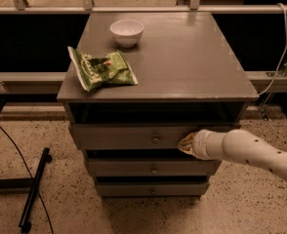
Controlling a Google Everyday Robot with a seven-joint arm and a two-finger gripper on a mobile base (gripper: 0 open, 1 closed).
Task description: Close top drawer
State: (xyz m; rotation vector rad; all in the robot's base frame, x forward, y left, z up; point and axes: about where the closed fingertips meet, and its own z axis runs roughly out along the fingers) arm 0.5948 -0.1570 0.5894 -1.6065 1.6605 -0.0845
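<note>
The top drawer (129, 136) is a wide grey front panel with a small round knob (155, 140), just under the cabinet's top. It stands out a little in front of the cabinet frame, with a dark gap above it. My gripper (186, 144) is at the end of a white arm coming in from the right. It rests against the right part of the drawer front, to the right of the knob.
On the grey cabinet top (192, 57) lie a green snack bag (102, 69) and a white bowl (127, 31). Two narrower drawers (151, 168) sit below the top one. A black stand leg and cable (33, 189) lie on the floor at left.
</note>
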